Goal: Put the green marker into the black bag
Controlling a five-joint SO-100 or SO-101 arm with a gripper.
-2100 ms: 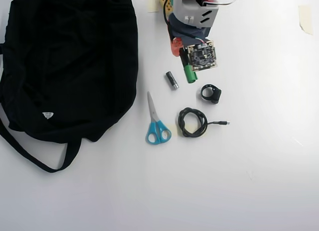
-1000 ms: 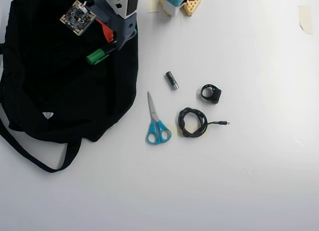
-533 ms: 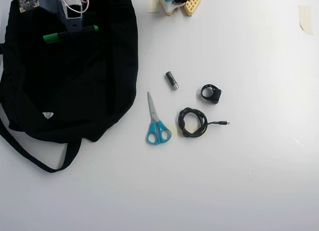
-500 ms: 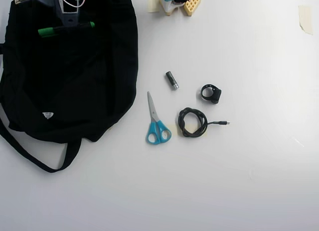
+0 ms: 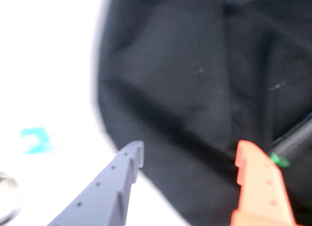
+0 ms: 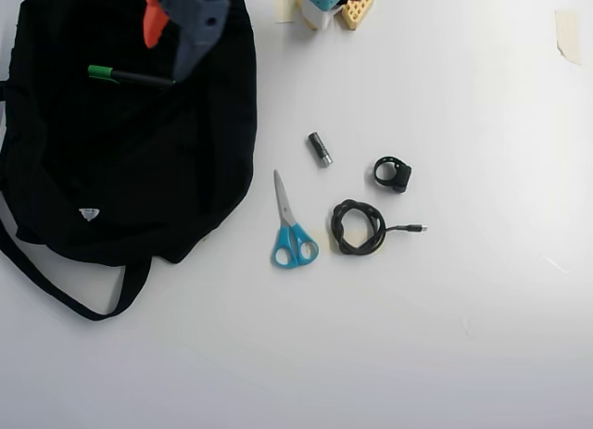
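Black bag (image 6: pixel 120 170) fills the left side of the desk (image 6: pixel 463 336) in the overhead view, lying flat, strap looping out below it. The white triangular label sits low on the fabric.

Green marker (image 6: pixel 127 76) lies on the upper part of the bag, nearly level, green cap pointing away from the bag's right edge. It rests free on the cloth. Whether it is inside an opening or only on top of the fabric, I cannot tell.

Hand (image 6: pixel 165 47) hangs over the bag's top, just above and right of the marker. Orange finger and grey finger stand well apart with nothing between them; the wrist view (image 5: pixel 190 160) shows the same wide gap, with dark fabric behind and a sliver of the marker's green at the right edge. Judged from this, the drop is made and the open hand is clear of the marker.

Right of the bag, untouched on the desk: blue-handled scissors (image 6: pixel 291 227), a small battery (image 6: pixel 320 149), a coiled black cable (image 6: pixel 358 227) and a small black ring-shaped piece (image 6: pixel 393 173). All lie well apart from the bag, so none bear on the job.
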